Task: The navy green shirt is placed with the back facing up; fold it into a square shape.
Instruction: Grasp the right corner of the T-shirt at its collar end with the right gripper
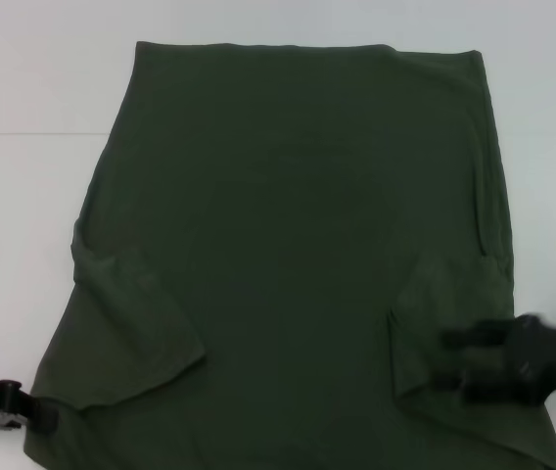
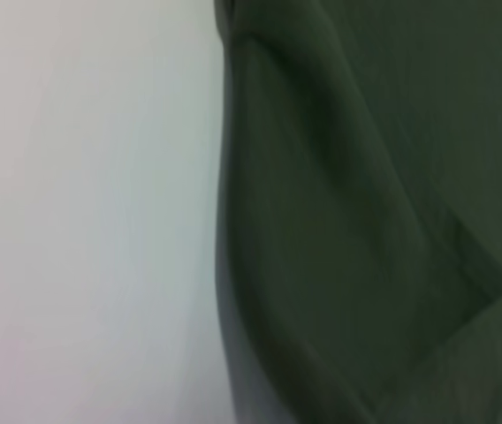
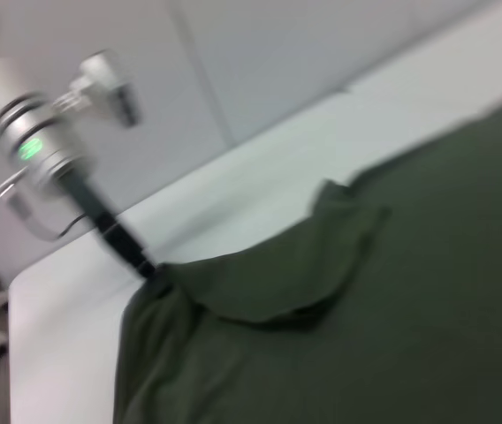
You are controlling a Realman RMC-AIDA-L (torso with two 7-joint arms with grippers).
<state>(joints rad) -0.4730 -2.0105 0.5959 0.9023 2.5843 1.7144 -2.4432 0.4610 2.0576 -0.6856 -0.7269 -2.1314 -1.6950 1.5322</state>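
The navy green shirt [image 1: 288, 225] lies flat on the white table, plain back up, with both short sleeves turned in over the body. My left gripper [image 1: 38, 416] is at the shirt's near left corner, touching its edge; it also shows far off in the right wrist view [image 3: 140, 261], where the cloth bunches up against it. My right gripper [image 1: 454, 357] is blurred and hovers over the near right part of the shirt, beside the turned-in right sleeve [image 1: 454, 294]. The left wrist view shows the left sleeve [image 2: 366, 221] and bare table.
The white table [image 1: 23, 196] reaches out on both sides of the shirt and behind it. The shirt's near edge runs off the bottom of the head view. My left arm's silver wrist [image 3: 34, 132] stands above the table's corner.
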